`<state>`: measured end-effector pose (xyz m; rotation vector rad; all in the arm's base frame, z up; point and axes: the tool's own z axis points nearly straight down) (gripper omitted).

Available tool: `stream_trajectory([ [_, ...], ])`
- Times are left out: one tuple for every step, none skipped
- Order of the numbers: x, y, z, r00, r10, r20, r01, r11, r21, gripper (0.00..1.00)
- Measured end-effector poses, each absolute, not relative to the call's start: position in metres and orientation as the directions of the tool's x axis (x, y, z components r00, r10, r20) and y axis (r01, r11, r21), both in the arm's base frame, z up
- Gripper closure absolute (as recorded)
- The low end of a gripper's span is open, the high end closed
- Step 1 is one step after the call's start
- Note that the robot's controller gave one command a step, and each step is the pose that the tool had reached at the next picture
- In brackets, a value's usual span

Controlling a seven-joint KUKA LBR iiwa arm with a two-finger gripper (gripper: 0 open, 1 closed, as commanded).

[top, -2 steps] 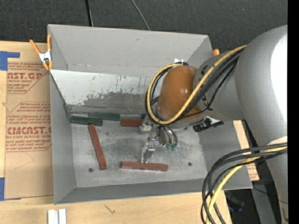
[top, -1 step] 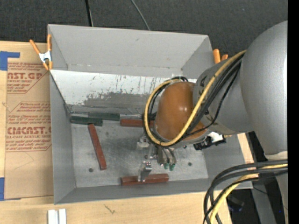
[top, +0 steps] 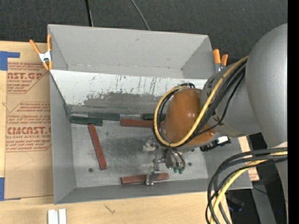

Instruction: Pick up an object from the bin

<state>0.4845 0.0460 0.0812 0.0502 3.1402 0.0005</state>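
My gripper hangs below the arm's orange cover, low over the bin's front right part. Its tip is right at a red-brown flat stick that lies along the front wall, near that stick's middle. Whether it touches the stick is not clear. A second red-brown stick lies slanted on the floor to the left. A third red-brown stick lies near the back wall, just left of the cover.
Two dark green sticks lie along the foot of the back wall at the left. The arm, with its cables, covers the bin's right side. The bin's walls slope steeply inward.
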Motion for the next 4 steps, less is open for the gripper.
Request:
stream_trajectory([
  [0.4865,0.0503,0.0747,-0.999,-0.047,-0.008,-0.047,0.999,-0.002,1.00],
  [0.4865,0.0503,0.0747,-0.999,-0.047,-0.008,-0.047,0.999,-0.002,1.00],
  [0.4865,0.0503,0.0746,-0.999,-0.047,-0.008,-0.047,0.999,-0.002,1.00],
  [0.4865,0.0503,0.0746,-0.999,-0.047,-0.008,-0.047,0.999,-0.002,1.00],
])
